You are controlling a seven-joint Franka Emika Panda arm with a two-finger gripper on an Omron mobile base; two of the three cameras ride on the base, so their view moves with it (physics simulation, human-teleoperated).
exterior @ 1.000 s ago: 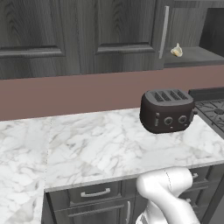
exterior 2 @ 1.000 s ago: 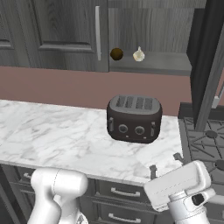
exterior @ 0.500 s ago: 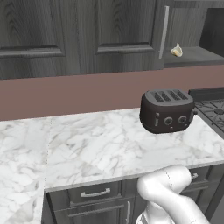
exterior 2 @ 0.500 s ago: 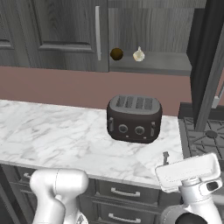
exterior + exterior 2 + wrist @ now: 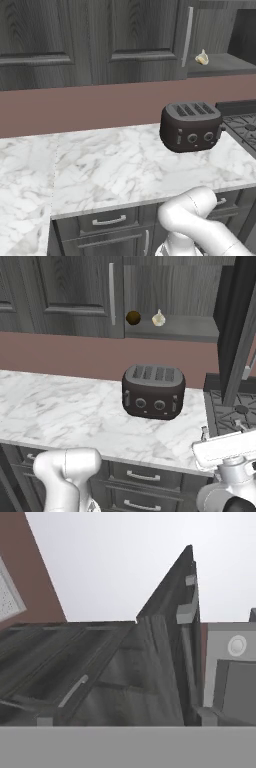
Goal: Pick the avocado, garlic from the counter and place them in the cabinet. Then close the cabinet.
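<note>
Garlic (image 5: 158,318) and avocado (image 5: 133,317) sit on cabinet (image 5: 170,331) shelf, top centre, unchanged; toaster (image 5: 153,391) unmoved on counter (image 5: 60,411). Gripper jaws wide, empty (arm's white wrist shifted rightward, lower right).

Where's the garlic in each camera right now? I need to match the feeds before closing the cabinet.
Left base view: the garlic sits at upper right, on the cabinet shelf beside the silver door handle.
Right base view: upper middle, on the same shelf, just right of the avocado.
Hand view: I cannot make it out.
Shared landmark: the dark toaster on the counter, below the shelf in both base views.
</note>
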